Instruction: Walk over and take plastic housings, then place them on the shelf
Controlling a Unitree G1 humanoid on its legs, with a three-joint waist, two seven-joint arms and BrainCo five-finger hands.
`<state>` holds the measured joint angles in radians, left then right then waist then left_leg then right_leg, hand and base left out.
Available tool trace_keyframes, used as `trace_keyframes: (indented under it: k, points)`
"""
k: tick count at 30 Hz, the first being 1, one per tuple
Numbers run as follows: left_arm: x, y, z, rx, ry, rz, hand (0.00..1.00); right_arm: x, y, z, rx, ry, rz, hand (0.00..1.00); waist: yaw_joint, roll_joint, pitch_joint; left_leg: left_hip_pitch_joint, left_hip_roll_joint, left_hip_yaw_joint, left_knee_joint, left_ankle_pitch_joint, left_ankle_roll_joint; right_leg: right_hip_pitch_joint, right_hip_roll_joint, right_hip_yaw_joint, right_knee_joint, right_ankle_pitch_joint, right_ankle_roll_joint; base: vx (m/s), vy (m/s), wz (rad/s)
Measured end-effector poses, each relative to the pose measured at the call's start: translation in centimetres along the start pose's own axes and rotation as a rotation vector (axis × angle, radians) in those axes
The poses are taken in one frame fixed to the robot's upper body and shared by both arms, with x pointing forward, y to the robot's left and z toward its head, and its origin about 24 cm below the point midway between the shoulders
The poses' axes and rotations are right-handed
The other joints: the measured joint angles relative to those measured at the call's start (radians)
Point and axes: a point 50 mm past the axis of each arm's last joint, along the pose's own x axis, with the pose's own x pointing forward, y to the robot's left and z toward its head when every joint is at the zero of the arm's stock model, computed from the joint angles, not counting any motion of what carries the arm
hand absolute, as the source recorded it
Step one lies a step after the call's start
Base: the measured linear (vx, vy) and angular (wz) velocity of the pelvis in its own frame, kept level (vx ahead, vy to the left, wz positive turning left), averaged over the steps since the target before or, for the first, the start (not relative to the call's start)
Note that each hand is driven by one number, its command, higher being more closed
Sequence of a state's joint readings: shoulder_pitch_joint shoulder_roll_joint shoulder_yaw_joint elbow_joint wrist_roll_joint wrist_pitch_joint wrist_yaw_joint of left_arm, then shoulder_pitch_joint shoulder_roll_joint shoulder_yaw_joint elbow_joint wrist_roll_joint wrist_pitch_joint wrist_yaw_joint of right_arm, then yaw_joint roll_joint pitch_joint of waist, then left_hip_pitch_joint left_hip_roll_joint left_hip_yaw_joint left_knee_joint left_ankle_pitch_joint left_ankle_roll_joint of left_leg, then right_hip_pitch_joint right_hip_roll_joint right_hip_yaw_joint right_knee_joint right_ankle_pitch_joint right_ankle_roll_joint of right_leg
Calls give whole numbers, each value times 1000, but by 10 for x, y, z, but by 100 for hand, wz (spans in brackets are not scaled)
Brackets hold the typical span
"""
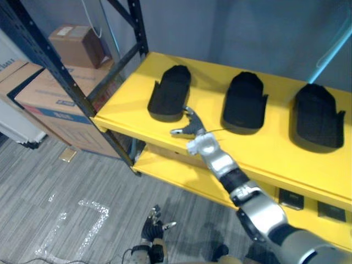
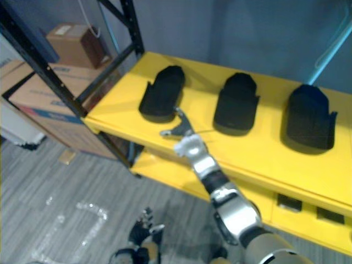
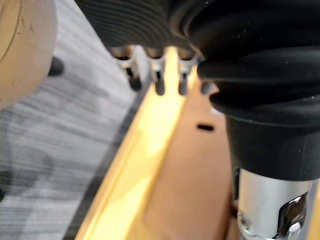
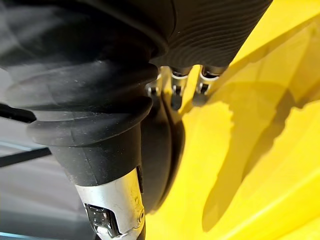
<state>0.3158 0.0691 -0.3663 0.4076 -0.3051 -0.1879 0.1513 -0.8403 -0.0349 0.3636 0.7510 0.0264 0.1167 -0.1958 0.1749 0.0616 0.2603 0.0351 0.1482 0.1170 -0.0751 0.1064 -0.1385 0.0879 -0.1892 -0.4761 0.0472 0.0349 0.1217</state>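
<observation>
Three black plastic housings lie in a row on the yellow shelf [image 1: 129, 107]: a left one [image 1: 170, 91], a middle one [image 1: 245, 102] and a right one [image 1: 316, 115]. My right hand [image 1: 191, 126] hovers over the shelf's front, just in front of the left housing, open and holding nothing. In the right wrist view its fingers [image 4: 176, 85] point past that housing's dark edge [image 4: 159, 150], their tips touching it. My left hand [image 1: 154, 226] hangs low by the floor, open and empty, with its fingertips [image 3: 159, 82] straight.
A black rack upright [image 1: 66, 82] slants across the shelf's left end. Cardboard boxes [image 1: 49, 96] stand on the floor to the left, a smaller one on top. A lower yellow shelf [image 1: 181, 176] carries small dark parts [image 1: 290, 199]. Tape marks [image 1: 82, 220] cross the grey floor.
</observation>
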Motion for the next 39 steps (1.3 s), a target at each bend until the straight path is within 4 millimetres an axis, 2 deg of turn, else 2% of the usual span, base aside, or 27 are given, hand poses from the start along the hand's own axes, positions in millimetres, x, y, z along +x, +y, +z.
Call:
trace_keyframes:
  k: [24, 32, 35, 39]
  points:
    - [1, 0, 1, -1, -8, 7, 0, 4, 4, 6, -41, -7, 17, 0, 3, 1, 1, -13, 0, -19, 5, 1, -1, 3, 1, -19, -2, -1, -1, -2, -4, 1]
    - [1, 0, 2, -1, -13, 5, 0, 6, 3, 10, -24, -18, 14, 0, 4, 12, 6, -19, 0, -22, 10, 1, -1, 1, 1, -21, -2, -1, -1, -4, -3, 1]
    - [1, 0, 3, -1, -17, 4, 0, 6, 3, 16, -4, -43, 13, 0, 4, 12, 6, -18, 1, -19, 7, 1, -1, 0, 3, -19, -4, -1, -1, 0, 0, 0]
    - [1, 0, 3, 7, -19, 1, 0, 7, -2, 44, 21, -166, -30, 0, 3, 12, 6, -15, 5, -12, 6, 1, -1, 1, 7, -14, -9, 0, -1, 0, 0, -5]
